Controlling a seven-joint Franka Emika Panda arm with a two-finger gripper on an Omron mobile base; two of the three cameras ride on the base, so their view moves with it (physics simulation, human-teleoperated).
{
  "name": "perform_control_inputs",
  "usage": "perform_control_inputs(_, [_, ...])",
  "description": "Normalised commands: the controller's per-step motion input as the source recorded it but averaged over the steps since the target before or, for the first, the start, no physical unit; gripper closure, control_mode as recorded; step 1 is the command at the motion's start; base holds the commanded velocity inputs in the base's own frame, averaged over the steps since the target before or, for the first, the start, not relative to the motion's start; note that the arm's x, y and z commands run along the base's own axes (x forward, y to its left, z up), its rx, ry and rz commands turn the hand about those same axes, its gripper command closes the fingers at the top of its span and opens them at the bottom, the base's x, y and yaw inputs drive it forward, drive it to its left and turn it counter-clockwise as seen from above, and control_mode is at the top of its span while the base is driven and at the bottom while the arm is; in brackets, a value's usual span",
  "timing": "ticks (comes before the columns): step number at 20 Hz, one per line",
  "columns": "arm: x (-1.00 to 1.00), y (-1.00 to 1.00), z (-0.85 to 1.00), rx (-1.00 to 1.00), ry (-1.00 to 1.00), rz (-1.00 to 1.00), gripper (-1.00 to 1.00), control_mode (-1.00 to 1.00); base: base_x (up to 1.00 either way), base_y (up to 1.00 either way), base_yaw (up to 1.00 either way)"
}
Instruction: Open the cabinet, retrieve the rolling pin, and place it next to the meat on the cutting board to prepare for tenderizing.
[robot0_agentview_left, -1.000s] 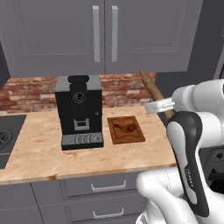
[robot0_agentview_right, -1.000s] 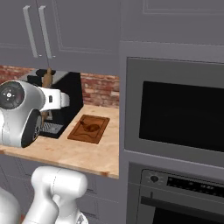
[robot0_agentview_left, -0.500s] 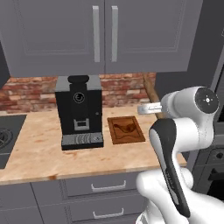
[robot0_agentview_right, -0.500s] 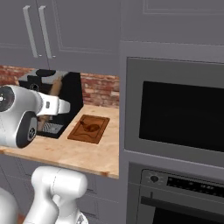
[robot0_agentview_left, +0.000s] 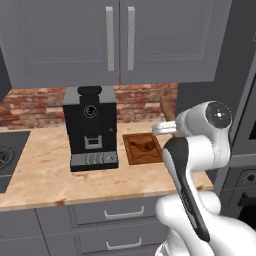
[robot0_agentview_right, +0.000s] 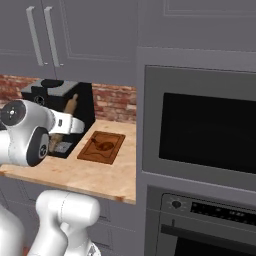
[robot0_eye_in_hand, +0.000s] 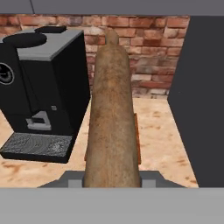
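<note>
1. Since the cabinet (robot0_agentview_left: 120, 42) doors look flush and shut in the left base view while the pin (robot0_agentview_left: 167, 111) is already out and in the air, the fetching part of the task looks done. The pin's brown end pokes up just behind the arm's wrist, above the right end of the surface (robot0_agentview_left: 45, 175). The board (robot0_agentview_left: 145, 148) lies on the surface just right of the coffee machine (robot0_agentview_left: 90, 127), with the meat (robot0_agentview_left: 146, 147) on it. Nothing else lies on the board, so the placing is left to do.

2. In the right base view, the pin (robot0_agentview_right: 69, 111) slants up past the wrist in front of the coffee machine (robot0_agentview_right: 57, 95), well clear of the surface (robot0_agentview_right: 100, 175). The board (robot0_agentview_right: 102, 147) with the meat (robot0_agentview_right: 104, 146) sits lower and to the right of it. The pin has to travel over and down to the board.

3. In the hand view, the fingers (robot0_eye_in_hand: 112, 177) are closed on the pin (robot0_eye_in_hand: 112, 127), which runs straight away from the camera toward the brick wall. A strip of the board (robot0_eye_in_hand: 137, 140) peeks out from under it, but the pin still hangs short of the board. I judge the task well past halfway: bringing the pin forward and down beside the meat and letting go remain.
</note>
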Motion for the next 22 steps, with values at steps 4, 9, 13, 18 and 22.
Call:
perform_control_inputs(4, [0.53, 0.0, -0.35, -0.01, 0.11, 0.0, 1.0, -1.0, 0.0, 0.0, 0.0])
perform_control_inputs(9, [0.68, -0.01, -0.28, 0.0, 0.11, 0.0, 1.0, -1.0, 0.0, 0.0, 0.0])
perform_control_inputs(13, [0.68, 0.0, -0.32, 0.0, 0.09, 0.0, 1.0, -1.0, 0.0, 0.0, 0.0])
perform_control_inputs(18, [0.6, 0.0, -0.37, 0.0, 0.06, 0.0, 1.0, -1.0, 0.0, 0.0, 0.0])
perform_control_inputs(22, [0.46, 0.0, -0.55, -0.01, 0.02, -0.01, 1.0, -1.0, 0.0, 0.0, 0.0])
